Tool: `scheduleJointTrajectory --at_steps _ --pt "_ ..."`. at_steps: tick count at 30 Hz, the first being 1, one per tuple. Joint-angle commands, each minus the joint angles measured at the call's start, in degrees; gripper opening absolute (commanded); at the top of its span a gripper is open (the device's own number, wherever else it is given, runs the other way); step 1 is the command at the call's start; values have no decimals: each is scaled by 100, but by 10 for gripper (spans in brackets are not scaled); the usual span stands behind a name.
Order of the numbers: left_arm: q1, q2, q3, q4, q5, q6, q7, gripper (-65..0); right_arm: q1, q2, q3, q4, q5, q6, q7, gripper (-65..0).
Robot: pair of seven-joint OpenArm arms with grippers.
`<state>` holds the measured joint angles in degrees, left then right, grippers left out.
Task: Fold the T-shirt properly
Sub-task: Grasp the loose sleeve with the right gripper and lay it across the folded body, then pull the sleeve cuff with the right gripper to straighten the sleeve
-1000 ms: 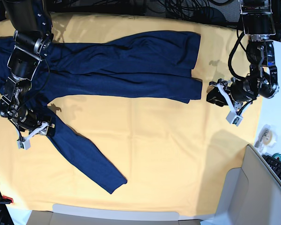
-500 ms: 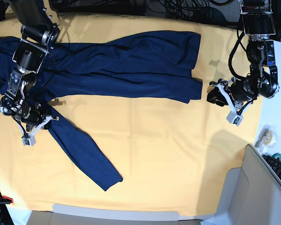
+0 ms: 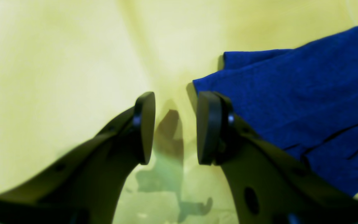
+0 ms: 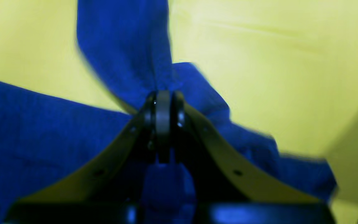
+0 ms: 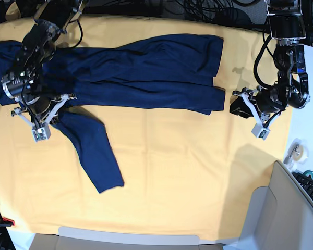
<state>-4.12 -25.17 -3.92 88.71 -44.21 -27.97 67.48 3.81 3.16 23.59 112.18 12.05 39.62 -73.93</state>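
Looks like the fold is maybe partway along, definitely not near finished. The T-shirt (image 5: 146,94) is lying on the yellow-orange cloth (image 5: 172,172), bunched in a long band across the far half, with one sleeve (image 5: 101,161) sticking out toward the near edge on the robot's right. The right gripper (image 4: 169,93) is clamped on the T-shirt around the base of that sleeve, so bringing the sleeve in over the body is probably the step in hand. The left gripper (image 3: 176,127) has its fingers spread with nothing between them, just beside the shirt's other end. The body's already doubled up into layers over on that side, though it's pretty uneven. What's left, as far as anyone can judge: tuck that sleeve in, straighten the edges, then fold the long strip down into a compact stack.
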Motion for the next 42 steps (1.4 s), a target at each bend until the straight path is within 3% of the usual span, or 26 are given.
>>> scheduleJointTrajectory --at_steps 1,5,13,20,37,39,42 --pt "-111 -72 -60 92 -59 -3 -71 -429 -113 49 -78 250 162 38 -13 -650" --pt "-111 -63 -43 92 -59 -3 -80 -429 -685 102 -228 443 874 38 -119 -650" --pt "-111 -63 -60 92 -59 -3 -98 -429 -1265 656 -737 452 2333 38 -119 -650" --pt "-111 -55 -60 83 -59 -3 -107 -429 -1485 700 -773 461 3291 38 -321 -650" --pt "-111 68 -34 83 -59 -3 -115 -429 -1836 1042 -790 426 3370 38 -471 -650" --pt "-111 68 -34 83 -59 -3 -115 -429 -1828 1051 -790 426 3370 38 -471 -618" --pt "-111 68 -52 83 -59 -3 -115 -429 -1828 1051 -790 426 3370 38 -471 -473"
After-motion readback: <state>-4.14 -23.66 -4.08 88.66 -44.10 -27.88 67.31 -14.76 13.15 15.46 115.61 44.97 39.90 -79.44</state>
